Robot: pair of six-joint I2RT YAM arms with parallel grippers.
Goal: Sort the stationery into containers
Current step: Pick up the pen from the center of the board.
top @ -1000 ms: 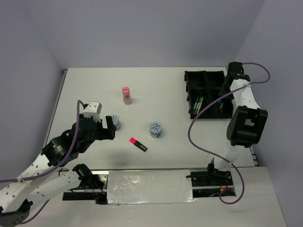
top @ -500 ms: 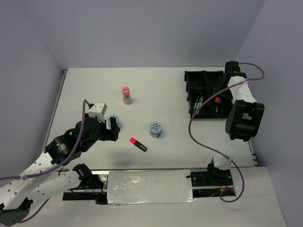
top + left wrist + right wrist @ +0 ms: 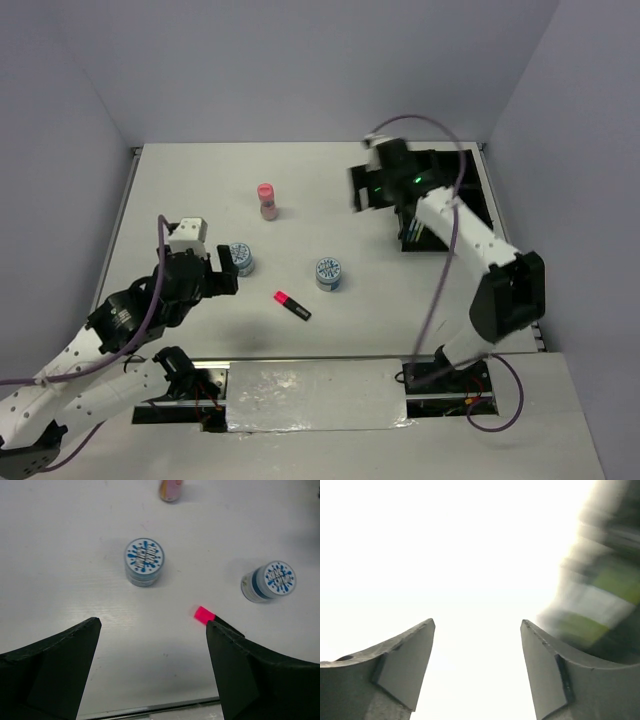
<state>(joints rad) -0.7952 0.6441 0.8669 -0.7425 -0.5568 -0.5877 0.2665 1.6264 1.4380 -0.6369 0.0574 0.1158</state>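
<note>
Ahead of left tool (image 3: 152, 624): tub (image 3: 144, 561), pink highlighter (image 3: 204, 615), second tub (image 3: 269, 581).

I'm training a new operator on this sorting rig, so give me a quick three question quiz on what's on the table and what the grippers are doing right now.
1. How many patterned tubs stand on the table, outside the organiser tray?
2. True or false: the left gripper is shut on a tub.
3. Which item lies nearest the arm bases? A pink bottle; B pink-capped highlighter; C a tub.
Key: 1 two; 2 false, it is open and empty; 3 B.
</note>
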